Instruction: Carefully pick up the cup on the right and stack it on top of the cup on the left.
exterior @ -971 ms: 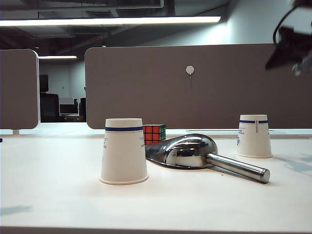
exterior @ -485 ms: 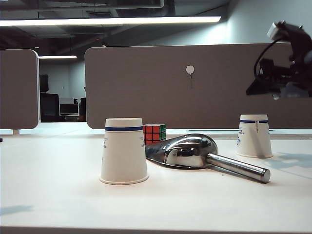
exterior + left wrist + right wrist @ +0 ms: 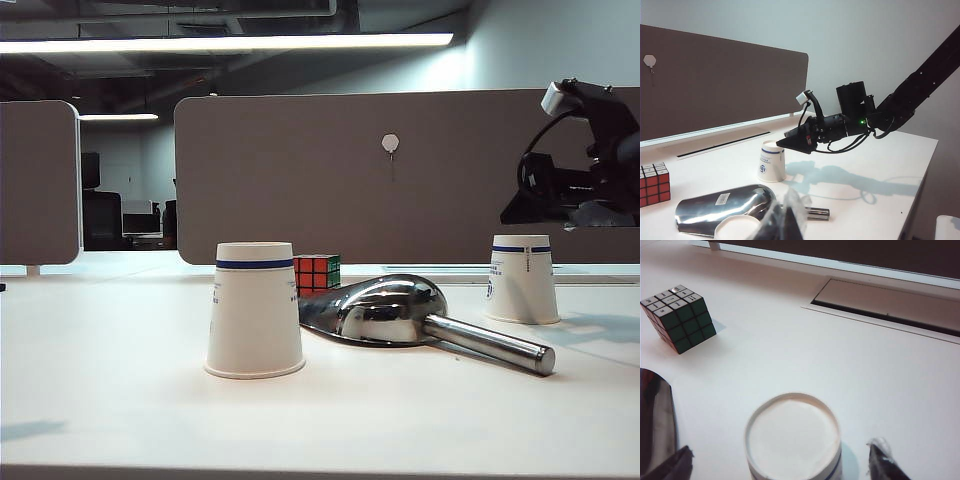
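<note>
Both cups (image 3: 521, 279) (image 3: 254, 310) stand inverted (bases up), right gripper (image 3: 785, 462) above.

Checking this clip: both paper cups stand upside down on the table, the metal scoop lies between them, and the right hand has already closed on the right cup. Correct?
Not quite. The right hand is open, its fingers apart either side of the right cup without gripping it; the right wrist view shows this. The rest holds: left cup and right cup inverted, metal scoop between them.
</note>
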You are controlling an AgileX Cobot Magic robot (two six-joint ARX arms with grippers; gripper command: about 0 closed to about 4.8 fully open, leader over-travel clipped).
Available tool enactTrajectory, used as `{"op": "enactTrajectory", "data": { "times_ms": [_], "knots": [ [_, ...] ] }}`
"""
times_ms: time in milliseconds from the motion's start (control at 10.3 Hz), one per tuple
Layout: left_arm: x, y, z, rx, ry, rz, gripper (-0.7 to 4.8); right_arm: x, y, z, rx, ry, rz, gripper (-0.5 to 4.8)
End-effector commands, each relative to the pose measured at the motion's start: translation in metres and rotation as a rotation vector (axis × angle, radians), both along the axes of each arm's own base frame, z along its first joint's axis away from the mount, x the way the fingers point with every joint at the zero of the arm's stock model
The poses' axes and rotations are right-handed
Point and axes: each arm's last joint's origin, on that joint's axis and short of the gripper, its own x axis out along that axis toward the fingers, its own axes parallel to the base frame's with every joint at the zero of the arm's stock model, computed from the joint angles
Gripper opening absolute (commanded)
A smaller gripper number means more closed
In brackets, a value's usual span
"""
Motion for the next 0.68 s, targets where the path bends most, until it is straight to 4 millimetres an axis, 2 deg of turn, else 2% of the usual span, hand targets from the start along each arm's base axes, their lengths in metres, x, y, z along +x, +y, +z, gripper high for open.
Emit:
{"op": "enactTrajectory", "data": {
  "times_ms": [97,388,680],
  "knots": [
    [-0.001,0.0,0.002,-0.002,-0.01,-0.006,-0.05,0.005,0.0,-0.004,-0.005,-0.017,-0.003,4.59],
    [-0.001,0.0,0.002,-0.002,-0.01,-0.007,-0.05,0.011,0.0,-0.014,-0.003,-0.04,-0.004,4.59],
    [-0.001,0.0,0.002,-0.002,-0.01,-0.007,-0.05,0.017,0.0,-0.015,-0.009,-0.064,-0.029,4.58]
  ]
}}
